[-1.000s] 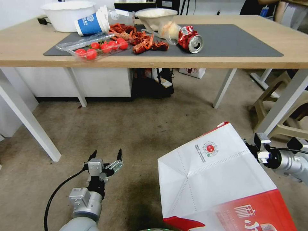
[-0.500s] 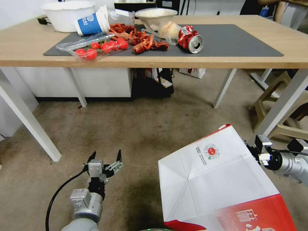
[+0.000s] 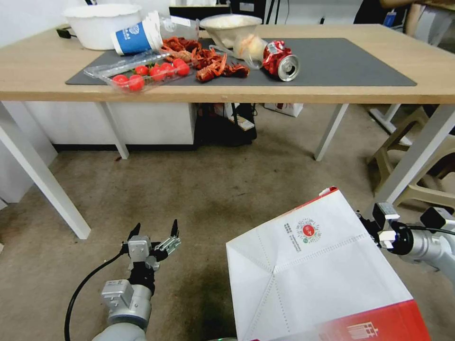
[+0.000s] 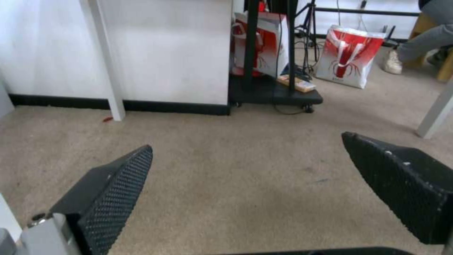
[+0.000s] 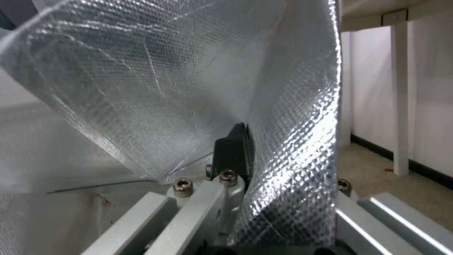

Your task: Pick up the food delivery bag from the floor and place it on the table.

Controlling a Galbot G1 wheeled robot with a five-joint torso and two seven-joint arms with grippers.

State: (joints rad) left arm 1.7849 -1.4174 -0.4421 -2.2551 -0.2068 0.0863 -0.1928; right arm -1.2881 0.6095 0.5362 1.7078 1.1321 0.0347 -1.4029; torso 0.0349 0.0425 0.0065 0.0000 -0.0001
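Note:
The food delivery bag (image 3: 308, 274) hangs tilted at the lower right of the head view, its white folded bottom with a small round red logo facing me and a red band at its lower edge. My right gripper (image 3: 374, 229) sits at the bag's right edge. In the right wrist view this gripper (image 5: 264, 159) is shut on the bag's silver foil wall (image 5: 179, 88). My left gripper (image 3: 155, 230) is open and empty above the floor (image 3: 213, 189), left of the bag. The table (image 3: 332, 92) with its dark grey mat (image 3: 355, 61) stands ahead.
The mat's left half holds a white bowl (image 3: 97, 23), a blue cup (image 3: 135, 35), a tomato tray (image 3: 142, 73) and crayfish, its right half a crushed can (image 3: 282, 59). White table legs (image 3: 45, 182) (image 3: 417, 151) flank the floor. A stool (image 3: 403, 147) stands right. Red-and-white bags (image 4: 349, 55) sit under the table.
The bag has swung slightly left and lower in the head view, with the right gripper following. The left arm has stayed put.

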